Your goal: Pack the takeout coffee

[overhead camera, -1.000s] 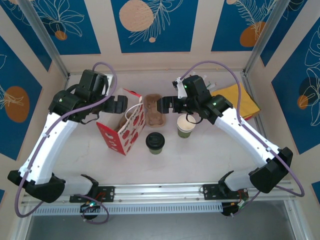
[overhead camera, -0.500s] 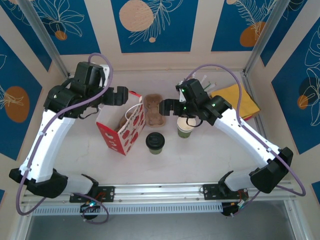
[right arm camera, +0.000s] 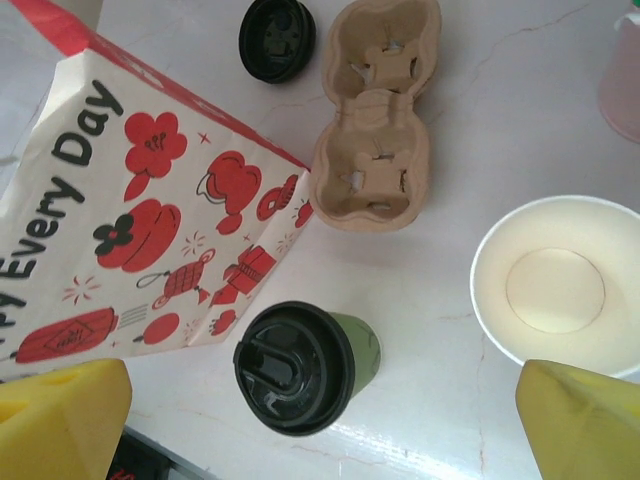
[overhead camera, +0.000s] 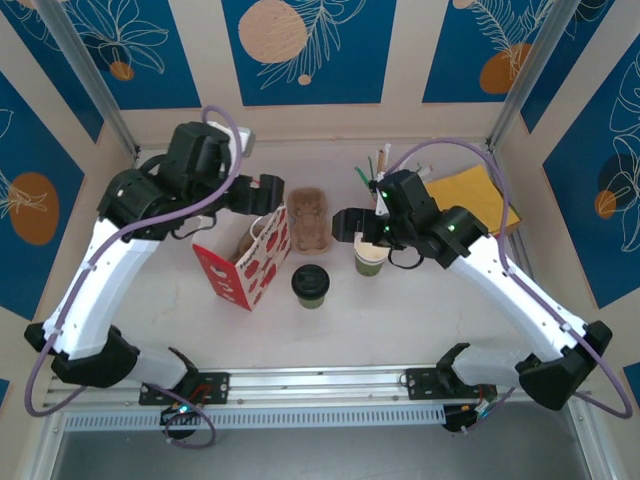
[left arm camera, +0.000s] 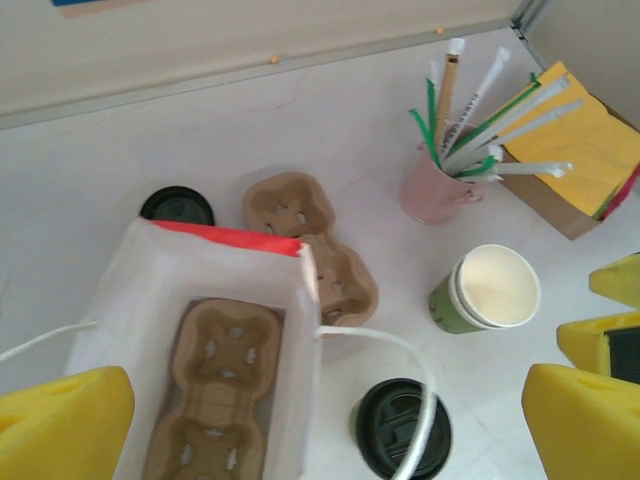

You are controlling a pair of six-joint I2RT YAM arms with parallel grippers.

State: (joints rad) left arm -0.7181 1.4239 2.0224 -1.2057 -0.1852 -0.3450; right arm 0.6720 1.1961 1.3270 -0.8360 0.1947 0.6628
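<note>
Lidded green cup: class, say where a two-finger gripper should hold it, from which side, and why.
On the lidded green cup, probably grip the paper wall below the black lid, coming from its right in the top view. It stands upright and round, suiting a pinch across it; the red-and-white bag stands close on its left.

The top camera sits high above the near edge of the table (overhead camera: 420, 320). It looks down and toward the far wall (overhead camera: 400, 60), from far off, so the whole table fits in. The left wrist camera is close over the bag (left arm camera: 200, 300). It looks down into it, tipped toward the far wall. The right wrist camera is very close and looks almost straight down, maybe a bit tilted. All three see the bag, the lidded cup (right arm camera: 295, 365), the open cup (right arm camera: 555, 290) and the brown cup tray (right arm camera: 380, 150) on the table.
</note>
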